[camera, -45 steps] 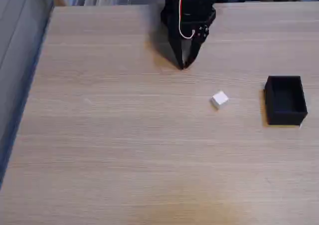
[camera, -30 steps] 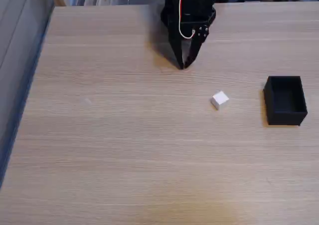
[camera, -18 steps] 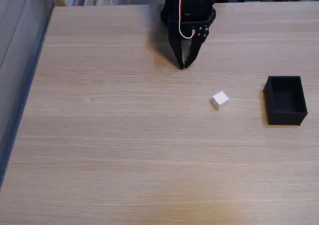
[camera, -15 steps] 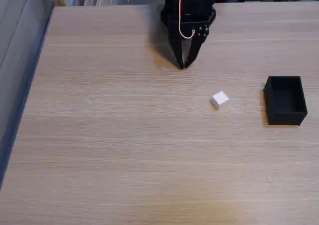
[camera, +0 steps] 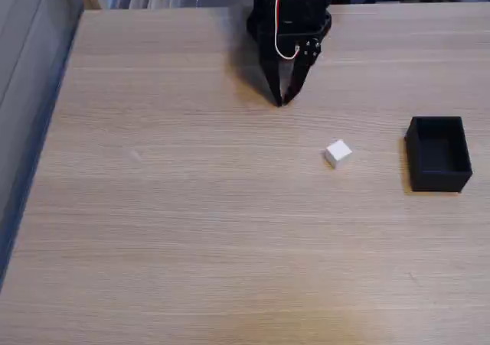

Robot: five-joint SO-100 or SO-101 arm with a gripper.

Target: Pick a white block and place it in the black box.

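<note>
From the fixed view, the gripper (camera: 281, 100) hung near the worktop's (camera: 191, 230) far edge, tips together, clenched on nothing. The white block (camera: 337, 153) sat loose toward the right edge, well apart from it. The black box (camera: 438, 154) waited open-topped beside that edge, presumably to receive the block.

Fixed view: even, soft indoor light, fairly bright, no hard glare on the wooden table (camera: 191, 230). The gripper (camera: 281, 101) throws a diffuse shadow to its left, upper centre of frame. Thin dark shadow along the black box (camera: 438, 153) left side, centre right. The white block (camera: 337, 153) is near blown out, little face detail. Overall slightly soft, low resolution; top-edge clutter is blurred.
</note>
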